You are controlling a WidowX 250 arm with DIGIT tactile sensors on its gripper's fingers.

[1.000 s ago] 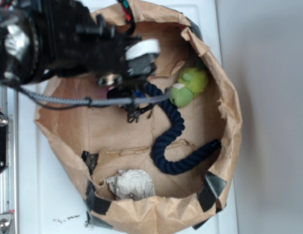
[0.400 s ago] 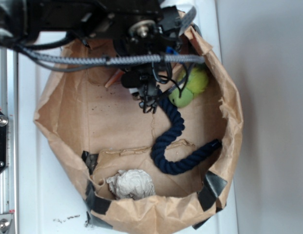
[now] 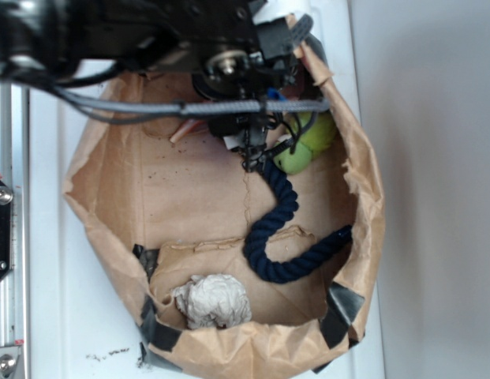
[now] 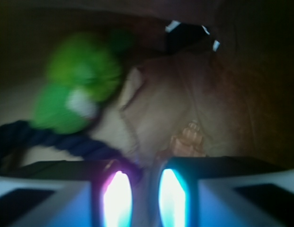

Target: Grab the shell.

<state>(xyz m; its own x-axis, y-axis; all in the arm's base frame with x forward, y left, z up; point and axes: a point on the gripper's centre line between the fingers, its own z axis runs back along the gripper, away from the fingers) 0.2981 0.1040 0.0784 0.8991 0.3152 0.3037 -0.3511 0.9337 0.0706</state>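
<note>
The shell (image 4: 188, 138) lies on the paper bag (image 3: 363, 197) floor near its far wall, just ahead of the gripper (image 4: 146, 189); in the exterior view the arm hides it. The jaws stand nearly together with nothing between them.

Risks:
- The narrow jaw gap may not span the shell, which would push it away.
- The dark rope (image 3: 278, 229) and green ball (image 3: 304, 142) lie just beside the approach path; contact may snag.
- Motion blur limits alignment certainty.
</note>
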